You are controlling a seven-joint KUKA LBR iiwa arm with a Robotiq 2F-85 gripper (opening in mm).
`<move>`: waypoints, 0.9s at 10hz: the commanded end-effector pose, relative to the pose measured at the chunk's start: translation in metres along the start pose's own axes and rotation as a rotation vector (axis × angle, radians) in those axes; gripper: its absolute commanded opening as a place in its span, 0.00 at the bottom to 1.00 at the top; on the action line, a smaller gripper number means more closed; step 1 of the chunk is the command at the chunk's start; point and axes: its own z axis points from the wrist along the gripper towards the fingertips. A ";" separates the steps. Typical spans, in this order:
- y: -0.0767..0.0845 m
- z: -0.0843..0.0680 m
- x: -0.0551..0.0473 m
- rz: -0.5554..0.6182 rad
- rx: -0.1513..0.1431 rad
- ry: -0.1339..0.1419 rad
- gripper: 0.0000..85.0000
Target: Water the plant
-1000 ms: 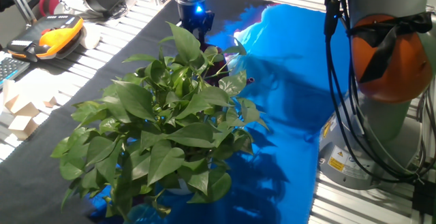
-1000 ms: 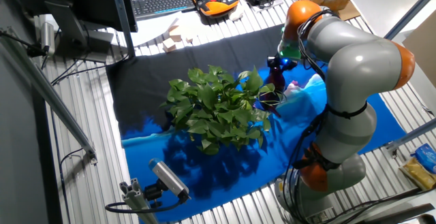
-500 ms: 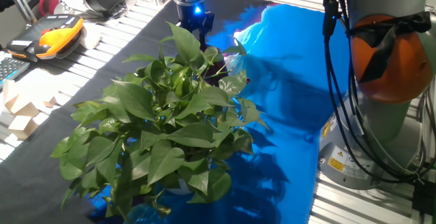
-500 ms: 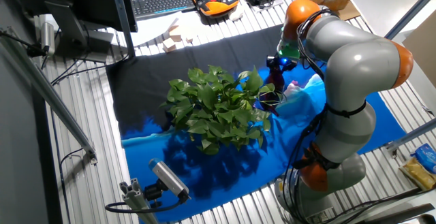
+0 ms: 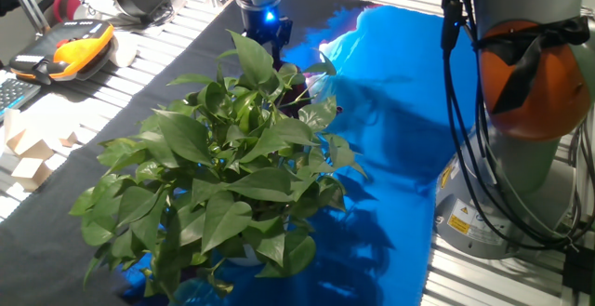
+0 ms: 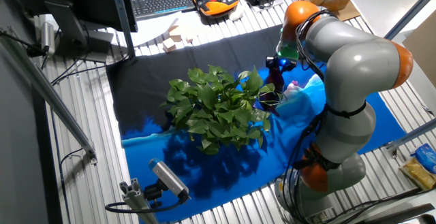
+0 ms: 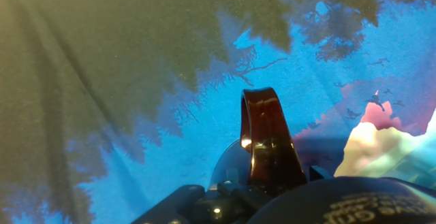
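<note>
The plant point(image 5: 218, 171) sits mid-surface where black cloth point(image 6: 150, 74) meets blue cloth point(image 5: 400, 111), while behind it the gripper point(image 5: 267, 29) hangs over the dark maroon watering can point(image 7: 267, 142), though whether it is clenched on the handle I cannot tell.

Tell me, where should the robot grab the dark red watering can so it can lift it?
Best by the arched handle. In the hand view it stands up as a thin, glossy loop, with open space around its top. The gripper should come straight down from above, jaws on the loop's two flat sides. The plant crowds one side with leaves, so a sideways approach looks harder.
</note>
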 end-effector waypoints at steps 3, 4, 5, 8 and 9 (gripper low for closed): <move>0.000 0.000 0.000 -0.040 0.018 -0.018 0.40; 0.000 0.000 0.000 -0.045 0.017 -0.018 0.40; 0.000 0.000 0.000 -0.048 0.016 -0.017 0.40; -0.001 0.001 0.000 -0.060 0.009 -0.016 0.40; -0.002 0.001 0.001 -0.076 0.003 -0.014 0.20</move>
